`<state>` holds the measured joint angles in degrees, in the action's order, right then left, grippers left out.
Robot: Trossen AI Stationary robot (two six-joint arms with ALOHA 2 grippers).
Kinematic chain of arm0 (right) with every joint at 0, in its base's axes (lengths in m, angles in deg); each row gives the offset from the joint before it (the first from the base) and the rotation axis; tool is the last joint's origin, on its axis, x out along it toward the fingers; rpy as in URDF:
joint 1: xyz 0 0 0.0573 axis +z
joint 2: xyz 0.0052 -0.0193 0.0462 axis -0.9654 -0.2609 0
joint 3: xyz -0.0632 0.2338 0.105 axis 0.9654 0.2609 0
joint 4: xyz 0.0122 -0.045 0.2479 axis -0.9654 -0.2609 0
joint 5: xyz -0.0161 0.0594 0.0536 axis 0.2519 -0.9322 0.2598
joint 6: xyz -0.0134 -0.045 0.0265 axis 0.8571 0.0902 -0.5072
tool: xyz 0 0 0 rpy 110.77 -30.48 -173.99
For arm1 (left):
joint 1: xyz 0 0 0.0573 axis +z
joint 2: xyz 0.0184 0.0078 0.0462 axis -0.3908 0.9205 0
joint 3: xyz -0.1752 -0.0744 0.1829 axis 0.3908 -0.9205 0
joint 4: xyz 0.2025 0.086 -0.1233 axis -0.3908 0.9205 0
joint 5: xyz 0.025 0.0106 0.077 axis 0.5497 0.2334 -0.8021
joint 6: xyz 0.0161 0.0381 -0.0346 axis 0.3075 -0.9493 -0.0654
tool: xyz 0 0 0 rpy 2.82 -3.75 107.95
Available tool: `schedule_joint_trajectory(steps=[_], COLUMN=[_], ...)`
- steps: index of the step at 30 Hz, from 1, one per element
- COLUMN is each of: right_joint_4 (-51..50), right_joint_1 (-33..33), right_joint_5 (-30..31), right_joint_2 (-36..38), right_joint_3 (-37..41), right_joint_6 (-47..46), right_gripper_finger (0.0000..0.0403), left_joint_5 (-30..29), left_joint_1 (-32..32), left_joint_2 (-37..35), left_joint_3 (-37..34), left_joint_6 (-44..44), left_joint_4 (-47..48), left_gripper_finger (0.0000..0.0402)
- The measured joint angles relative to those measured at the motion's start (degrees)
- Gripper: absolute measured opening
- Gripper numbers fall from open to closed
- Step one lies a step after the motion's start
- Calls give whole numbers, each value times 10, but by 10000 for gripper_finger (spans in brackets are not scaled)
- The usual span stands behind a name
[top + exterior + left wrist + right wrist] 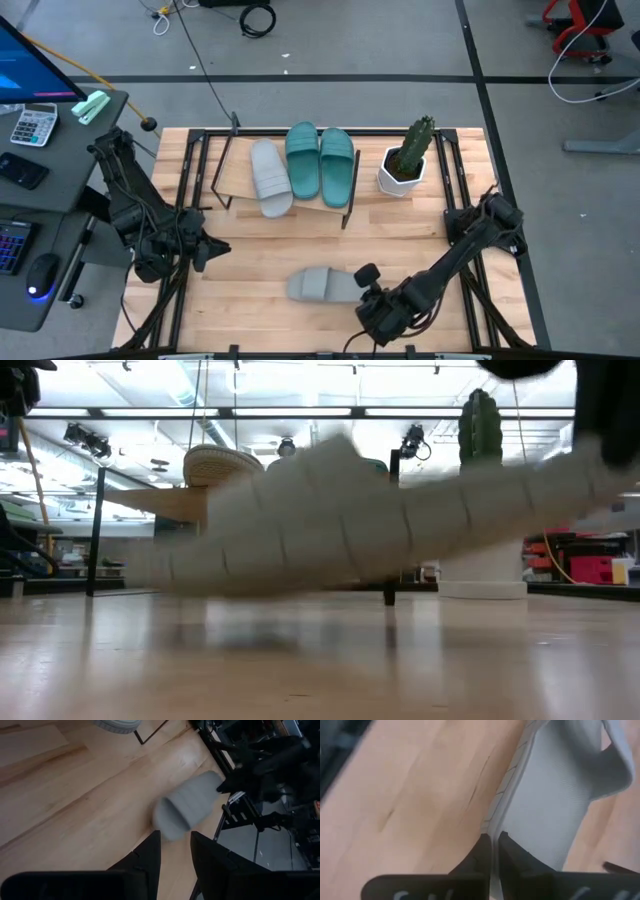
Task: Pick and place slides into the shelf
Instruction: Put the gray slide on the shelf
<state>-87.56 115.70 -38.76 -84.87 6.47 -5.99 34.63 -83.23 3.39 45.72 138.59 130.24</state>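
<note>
A light grey slide (322, 285) is near the table's near edge, its length running left to right, with my right gripper (362, 283) shut on its right end. In the low view this slide (380, 510) is tilted, the held end higher. The shelf (235, 175) stands at the far side. On its plank lie the other grey slide (270, 178) and two teal slides (303, 160) (337, 165), side by side. My left gripper (218, 247) hovers open at the table's left, pointing toward the grey slide (187, 805). My right gripper (493, 837) pinches the rim of the grey slide's sole (496, 820) at its heel end between both fingers. It comes from the table's right and near side. The slide (555, 805) slants down away from the fingers. Whether its low toe end (175, 570) touches the table I cannot tell.
A cactus in a white pot (405, 165) stands right of the shelf. Black frame rails (190, 200) run along the table's left and right sides. Bare wood (300, 235) lies between the shelf and the held slide. A desk with a calculator (32, 125) sits beyond the left edge.
</note>
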Motion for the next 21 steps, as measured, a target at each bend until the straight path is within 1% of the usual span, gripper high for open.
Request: schedule_joint_trajectory(steps=[6, 12, 16, 21], right_joint_4=[0, 3, -10, -52], right_joint_1=[0, 1, 1, -8], right_joint_5=[4, 40, 55, 60], right_joint_2=[72, 144, 159, 126], right_joint_3=[-1, -2, -26, -125], right_joint_6=[-1, 6, 58, 177], right_gripper_finger=[14, 18, 15, 18], left_joint_5=[0, 0, 7, 26], left_joint_1=[0, 0, 0, 0], left_joint_2=[0, 0, 0, 0], left_joint_3=[0, 0, 0, 0], left_joint_6=[0, 2, -17, -64], left_joint_4=[6, -2, -44, -126], left_gripper_finger=[111, 111, 112, 113])
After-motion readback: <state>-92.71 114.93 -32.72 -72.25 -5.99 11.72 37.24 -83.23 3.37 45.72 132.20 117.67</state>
